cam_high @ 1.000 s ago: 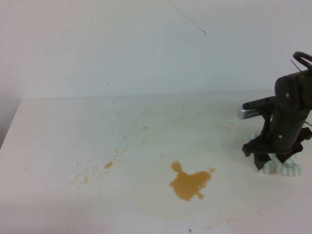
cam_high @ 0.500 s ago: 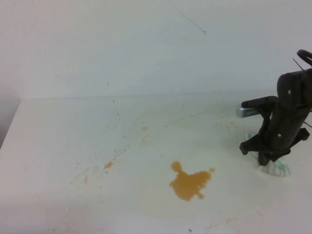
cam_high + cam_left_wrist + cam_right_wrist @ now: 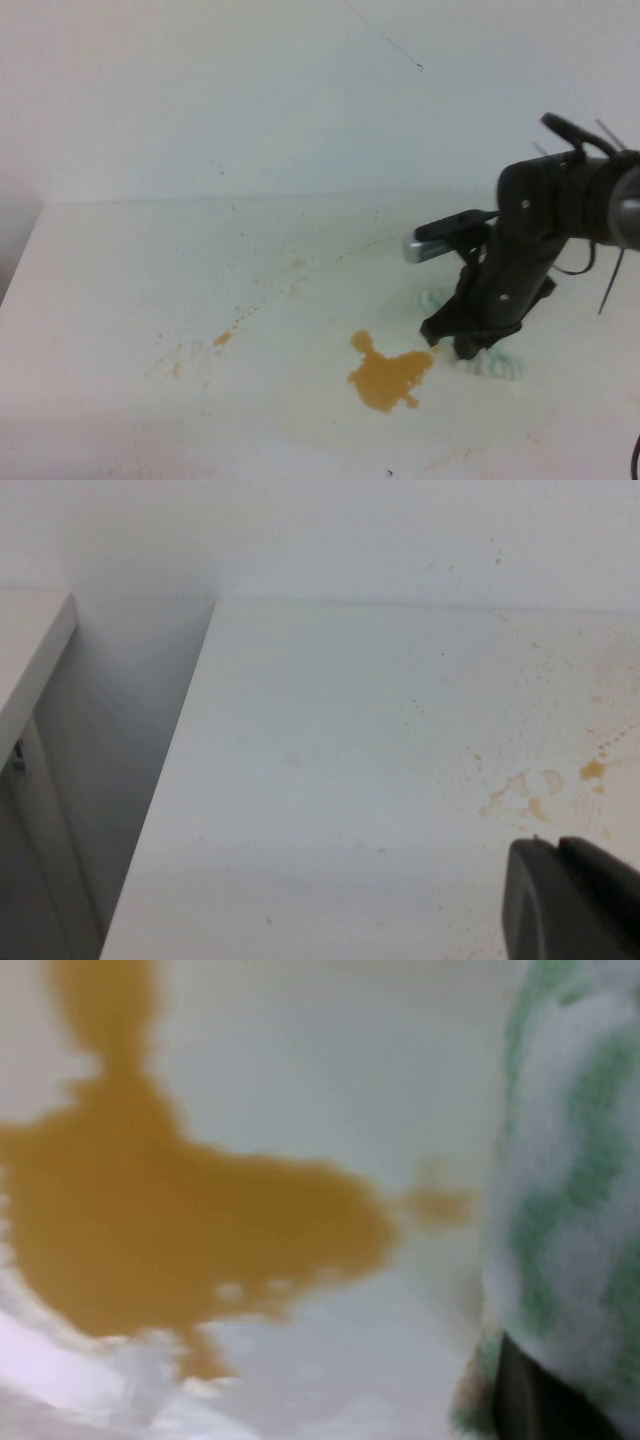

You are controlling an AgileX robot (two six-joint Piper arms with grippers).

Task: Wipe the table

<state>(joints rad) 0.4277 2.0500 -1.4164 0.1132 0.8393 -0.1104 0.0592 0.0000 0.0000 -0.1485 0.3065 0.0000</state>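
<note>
Green-and-white cloth [image 3: 497, 363] is down on the tabletop [image 3: 120, 280], right half, towards the near edge, just right of the orange-brown spill [image 3: 388, 378]. Right claw [image 3: 478, 350] pinches it narrow from above. Left claw [image 3: 575, 900] hangs over the tabletop's left side near faint brown smears [image 3: 520, 792]; its state, can't tell.

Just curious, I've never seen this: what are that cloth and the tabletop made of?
The cloth, held in the right gripper beside the brown spill: probably fluffy microfibre, white-green nubby pile. The tabletop: seemingly smooth white laminate; liquid pools unabsorbed. The left gripper hangs over its left part.
</note>
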